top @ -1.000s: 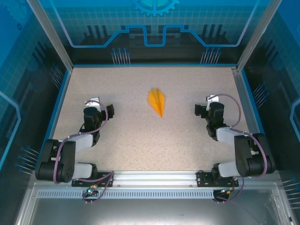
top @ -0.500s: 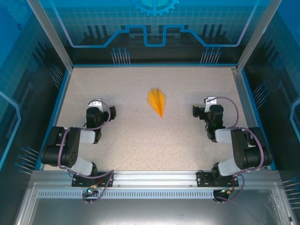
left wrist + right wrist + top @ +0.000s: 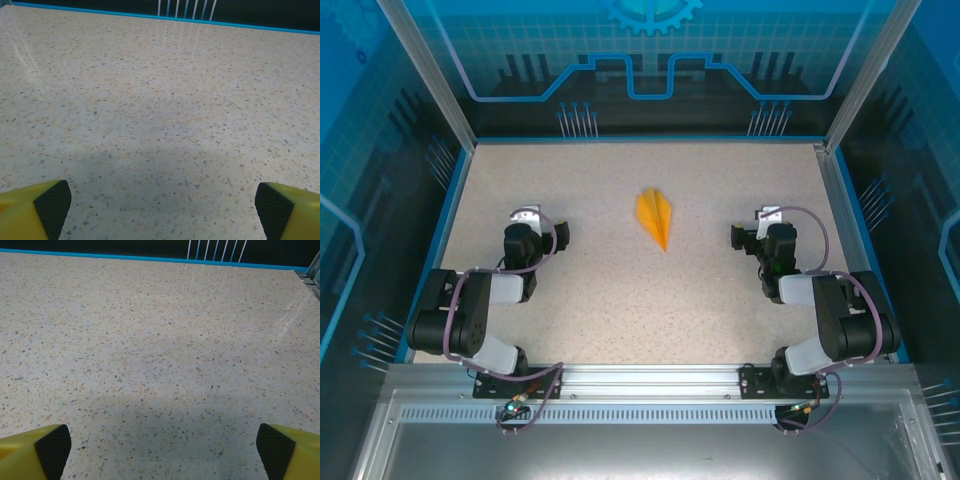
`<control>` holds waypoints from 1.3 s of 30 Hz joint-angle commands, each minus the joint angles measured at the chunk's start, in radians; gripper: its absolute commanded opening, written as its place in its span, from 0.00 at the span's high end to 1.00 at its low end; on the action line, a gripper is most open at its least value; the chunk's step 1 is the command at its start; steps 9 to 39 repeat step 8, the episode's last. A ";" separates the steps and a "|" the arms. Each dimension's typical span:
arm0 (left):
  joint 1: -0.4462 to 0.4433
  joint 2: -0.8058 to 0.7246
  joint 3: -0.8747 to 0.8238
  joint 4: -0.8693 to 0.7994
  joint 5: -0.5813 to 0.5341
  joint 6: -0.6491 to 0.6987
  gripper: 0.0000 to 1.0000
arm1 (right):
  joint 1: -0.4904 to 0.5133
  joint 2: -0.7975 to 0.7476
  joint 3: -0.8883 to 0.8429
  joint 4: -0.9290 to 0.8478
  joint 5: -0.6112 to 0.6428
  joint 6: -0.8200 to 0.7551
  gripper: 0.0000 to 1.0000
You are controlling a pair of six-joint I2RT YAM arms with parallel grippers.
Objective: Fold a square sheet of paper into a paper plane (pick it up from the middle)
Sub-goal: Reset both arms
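Note:
The orange paper lies folded as a narrow paper plane (image 3: 655,216) in the middle of the table, its sharp tip toward the near side. Nothing touches it. My left gripper (image 3: 542,224) rests low over the table well to the plane's left, and it is open. My right gripper (image 3: 752,226) sits about as far off on the plane's right, also open. In the left wrist view the yellow fingertips (image 3: 50,205) stand wide apart over bare speckled table. The right wrist view has its fingertips (image 3: 52,445) just as wide, with nothing between them.
The speckled table (image 3: 620,310) is bordered by a blue rim (image 3: 640,139) at the back and glass walls on both sides. An aluminium rail (image 3: 640,378) with both arm bases runs along the near edge.
Both arms have moved only a little at the elbows, and the grippers shifted only slightly. Both stayed open. The paper plane has not moved.

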 commanded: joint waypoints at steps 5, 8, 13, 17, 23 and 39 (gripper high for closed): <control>-0.003 0.008 0.026 -0.011 0.048 0.028 0.01 | 0.003 0.011 0.020 0.029 0.015 -0.010 0.01; -0.003 0.009 0.026 -0.009 0.049 0.028 0.02 | 0.003 0.010 0.016 0.037 0.001 -0.018 0.01; -0.003 0.009 0.026 -0.009 0.049 0.028 0.02 | 0.003 0.010 0.016 0.037 0.001 -0.018 0.01; -0.003 0.009 0.026 -0.009 0.049 0.028 0.02 | 0.003 0.010 0.016 0.037 0.001 -0.018 0.01; -0.003 0.009 0.026 -0.009 0.049 0.028 0.02 | 0.003 0.010 0.016 0.037 0.001 -0.018 0.01; -0.003 0.009 0.026 -0.009 0.049 0.028 0.02 | 0.003 0.010 0.016 0.037 0.001 -0.018 0.01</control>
